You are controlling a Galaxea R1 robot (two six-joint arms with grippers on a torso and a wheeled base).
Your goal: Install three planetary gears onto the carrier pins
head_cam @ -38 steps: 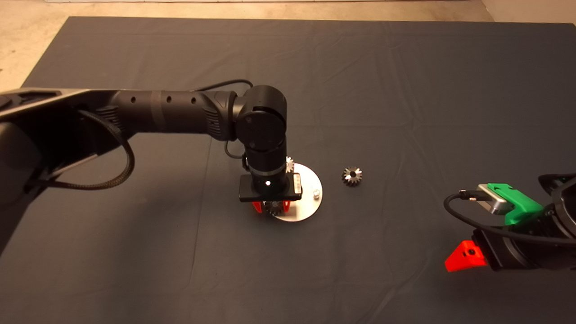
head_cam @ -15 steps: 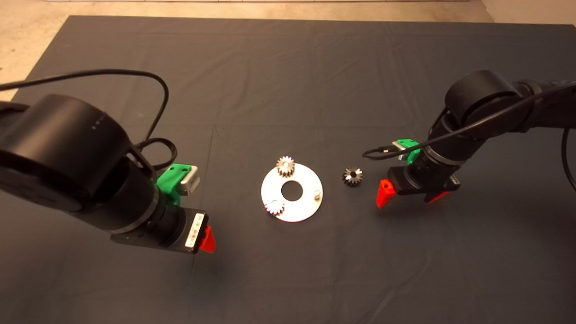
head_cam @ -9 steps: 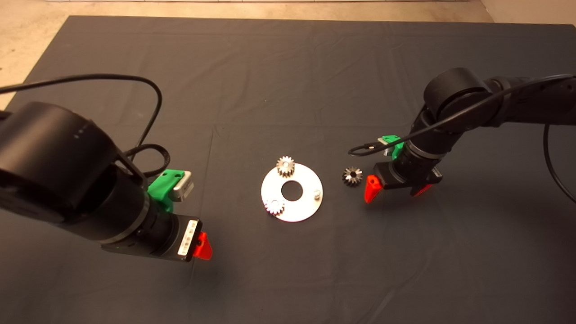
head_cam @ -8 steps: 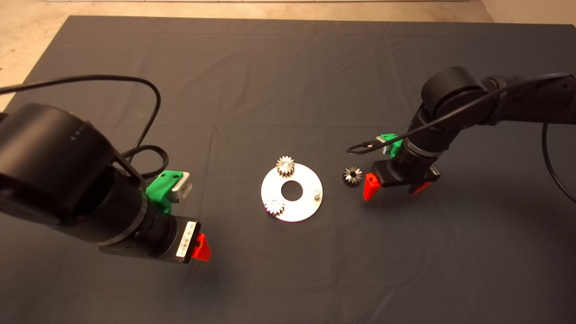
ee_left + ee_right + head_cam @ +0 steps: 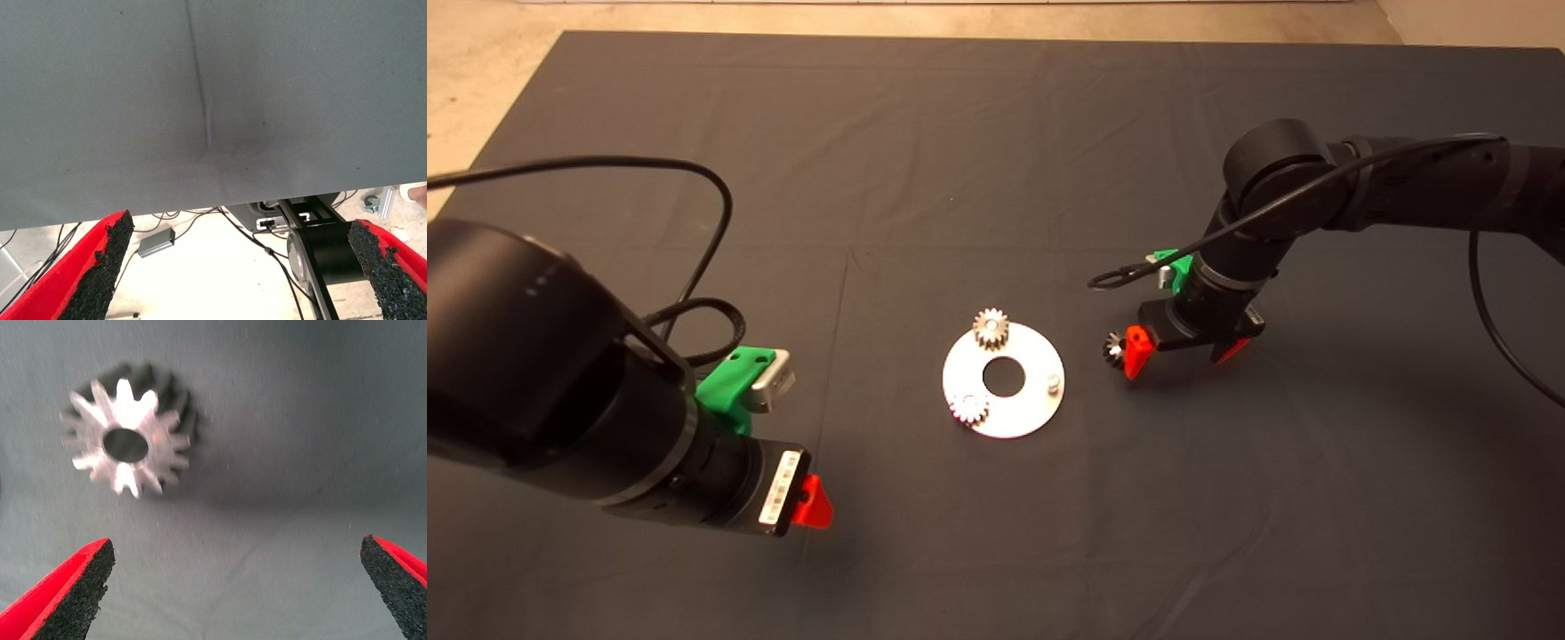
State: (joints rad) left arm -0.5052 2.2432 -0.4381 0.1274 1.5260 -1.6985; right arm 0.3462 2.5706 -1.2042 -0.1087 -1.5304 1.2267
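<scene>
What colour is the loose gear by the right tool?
Silvery-grey, dark centre hole; right wrist view.

A flat round silver-white disc (image 5: 1018,411) with a large centre hole lies on the dark mat. Two small toothed gears sit on it — one (image 5: 991,329) at its far edge, one (image 5: 968,408) at its near left edge. One short silver pin (image 5: 1053,383) stands bare on the right side. The third gear (image 5: 127,439) — silvery, dark-holed — lies flat on the mat, just right of the disc.

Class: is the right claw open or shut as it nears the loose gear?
Open: the right claw has red fingers spread wide, and the small silvery toothed gear lies ungripped.
</scene>
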